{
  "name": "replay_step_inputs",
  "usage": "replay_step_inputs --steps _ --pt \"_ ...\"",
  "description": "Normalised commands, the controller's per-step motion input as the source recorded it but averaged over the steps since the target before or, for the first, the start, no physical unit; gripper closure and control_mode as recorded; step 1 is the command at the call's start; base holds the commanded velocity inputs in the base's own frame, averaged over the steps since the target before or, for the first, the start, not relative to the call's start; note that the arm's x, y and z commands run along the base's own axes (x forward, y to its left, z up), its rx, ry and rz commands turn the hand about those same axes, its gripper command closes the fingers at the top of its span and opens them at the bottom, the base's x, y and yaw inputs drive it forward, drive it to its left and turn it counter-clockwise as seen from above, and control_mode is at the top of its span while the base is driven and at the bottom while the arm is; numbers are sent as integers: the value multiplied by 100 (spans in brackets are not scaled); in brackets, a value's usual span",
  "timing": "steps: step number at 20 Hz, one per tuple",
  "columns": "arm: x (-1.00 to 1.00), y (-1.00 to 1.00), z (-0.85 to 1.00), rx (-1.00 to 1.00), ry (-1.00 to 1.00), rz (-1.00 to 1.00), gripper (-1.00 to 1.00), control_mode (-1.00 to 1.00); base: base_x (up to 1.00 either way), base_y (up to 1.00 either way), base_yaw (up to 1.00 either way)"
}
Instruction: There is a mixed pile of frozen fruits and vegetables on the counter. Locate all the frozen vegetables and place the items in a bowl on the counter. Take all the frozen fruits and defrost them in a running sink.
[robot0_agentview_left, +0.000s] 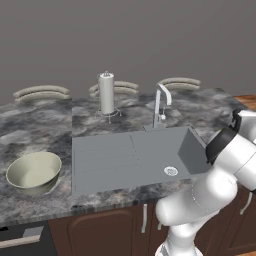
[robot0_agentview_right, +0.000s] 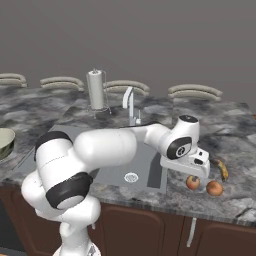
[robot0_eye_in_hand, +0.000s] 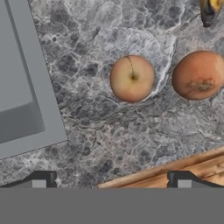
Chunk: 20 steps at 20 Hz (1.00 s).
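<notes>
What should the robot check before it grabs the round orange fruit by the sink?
1. Gripper open: ok, its fingertips stand wide apart.
2. Gripper empty: ok, nothing sits between the fingertips.
3. Fruit with the stem dimple in front of the hand: ok, it lies on the counter, apart from the onion.
4. Hand low enough to grasp: not ok, in the right base view it hangs above the fruit.
5. Sink free for the fruit: ok, the basin around the drain is bare.
6. Tap running: not ok, no water is visible.
</notes>
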Motion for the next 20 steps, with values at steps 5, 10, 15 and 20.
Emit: replay_step_inputs --steps 5,10,15,20 --pt "7 0 -11 0 0 0 -100 -100 0 0 0" --pt "10 -1 -10 0 0 0 -100 -100 0 0 0" --pt "5 -7 -6 0 0 0 -100 -100 0 0 0" --pt "3 -12 -3 0 0 0 -100 -100 0 0 0"
